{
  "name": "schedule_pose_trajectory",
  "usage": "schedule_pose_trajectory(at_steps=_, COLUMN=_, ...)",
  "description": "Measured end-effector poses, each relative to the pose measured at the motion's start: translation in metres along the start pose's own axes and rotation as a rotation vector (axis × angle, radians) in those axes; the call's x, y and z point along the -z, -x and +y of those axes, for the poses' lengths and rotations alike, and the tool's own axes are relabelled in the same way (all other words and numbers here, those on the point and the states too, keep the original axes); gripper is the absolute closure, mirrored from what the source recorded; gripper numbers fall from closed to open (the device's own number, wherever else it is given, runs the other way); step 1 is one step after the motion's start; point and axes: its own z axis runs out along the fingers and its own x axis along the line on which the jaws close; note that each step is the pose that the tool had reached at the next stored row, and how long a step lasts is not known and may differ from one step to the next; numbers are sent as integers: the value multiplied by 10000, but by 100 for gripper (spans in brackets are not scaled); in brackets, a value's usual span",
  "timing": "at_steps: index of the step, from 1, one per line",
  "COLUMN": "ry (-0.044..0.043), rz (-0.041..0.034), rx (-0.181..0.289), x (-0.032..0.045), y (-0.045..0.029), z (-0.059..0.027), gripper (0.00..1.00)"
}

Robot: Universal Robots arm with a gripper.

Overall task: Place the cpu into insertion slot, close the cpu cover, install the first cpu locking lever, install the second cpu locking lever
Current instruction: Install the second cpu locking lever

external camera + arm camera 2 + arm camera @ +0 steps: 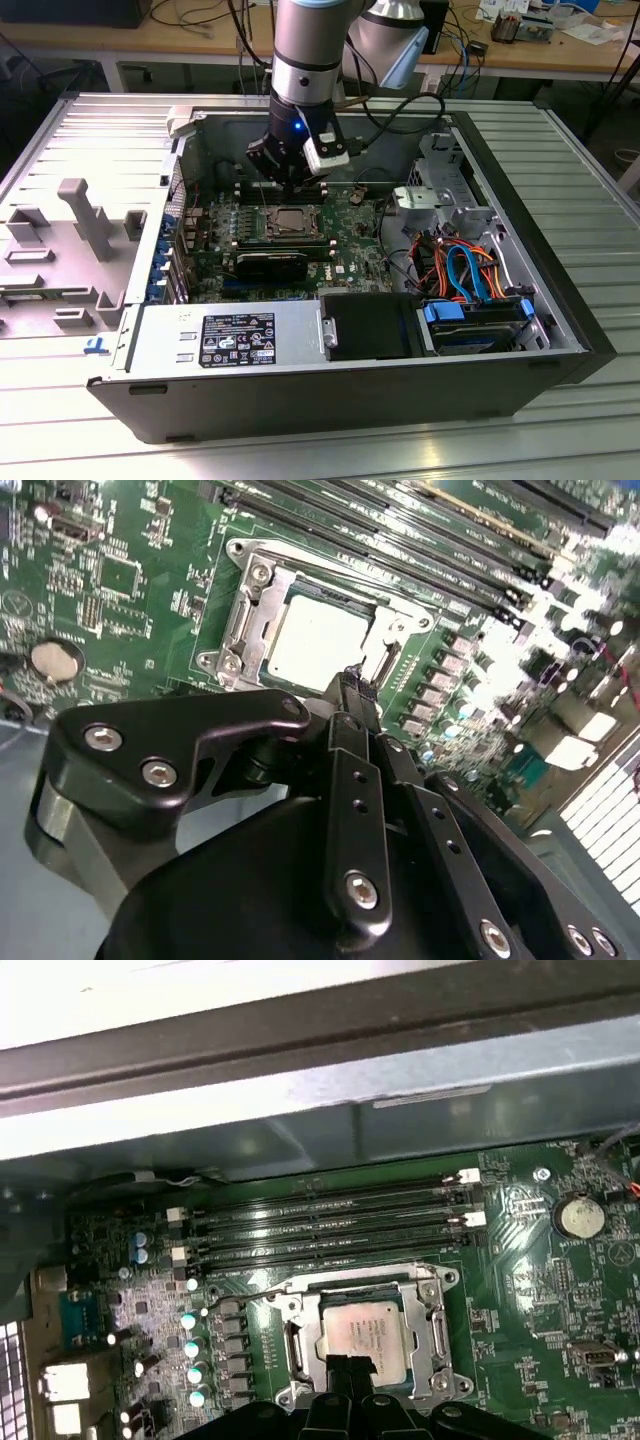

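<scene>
Inside the open computer case (560,330), which lies on its side on a slatted metal table (570,130), you see a green motherboard (365,250) on the floor. A boxy power supply (230,338) sits along the near wall. A drive bay with blue and orange cables (468,275) fills the corner on the exterior view's right.

Near the middle of the board, the cpu (318,640) lies flat in the insertion slot (243,630) with its silver-grey top facing up. The cpu cover (432,1322) lies down around it, and the chip's top shows through its square window. You cannot tell whether the locking levers are latched. Four long black memory slots (320,1222) run alongside the socket, and a coin cell (578,1216) sits further off on the board.

Your gripper (353,683) reaches down into the case right over the socket. Its jaws are drawn together into one narrow tip, with nothing visible between them. In both wrist views that tip sits at the socket's edge, just beside one side of the cpu. You cannot tell whether it touches the metal.
</scene>
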Motion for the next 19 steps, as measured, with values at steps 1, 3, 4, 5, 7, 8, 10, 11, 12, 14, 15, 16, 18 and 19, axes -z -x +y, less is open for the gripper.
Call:
schedule_pose_trajectory(at_steps=1, ry=-22, rz=-1, rx=289, x=0, y=0, z=0, gripper=89)
schedule_pose_trajectory(at_steps=3, ry=-68, rz=-3, rx=790, x=0, y=0, z=0, gripper=89)
schedule_pose_trajectory(at_steps=4, ry=-84, rz=-4, rx=968, x=0, y=0, z=0, gripper=89)
schedule_pose_trajectory(at_steps=5, ry=-111, rz=-6, rx=1266, x=0, y=0, z=0, gripper=89)
schedule_pose_trajectory(at_steps=7, ry=-148, rz=-8, rx=1670, x=0, y=0, z=0, gripper=89)
schedule_pose_trajectory(at_steps=8, ry=-157, rz=-8, rx=1764, x=0, y=0, z=0, gripper=89)
schedule_pose_trajectory(at_steps=10, ry=-158, rz=-8, rx=1768, x=0, y=0, z=0, gripper=89)
schedule_pose_trajectory(at_steps=11, ry=-158, rz=-12, rx=1768, x=-1, y=0, z=0, gripper=89)
schedule_pose_trajectory(at_steps=12, ry=-166, rz=-155, rx=1763, x=-2, y=-1, z=1, gripper=89)
schedule_pose_trajectory(at_steps=14, ry=-189, rz=-439, rx=1763, x=-3, y=-1, z=0, gripper=89)
schedule_pose_trajectory(at_steps=15, ry=-210, rz=-669, rx=1761, x=-4, y=0, z=0, gripper=89)
schedule_pose_trajectory(at_steps=16, ry=-224, rz=-840, rx=1758, x=-5, y=0, z=0, gripper=89)
schedule_pose_trajectory(at_steps=18, ry=-249, rz=-1194, rx=1751, x=-7, y=-1, z=0, gripper=89)
schedule_pose_trajectory(at_steps=19, ry=-247, rz=-1206, rx=1752, x=-7, y=0, z=0, gripper=89)
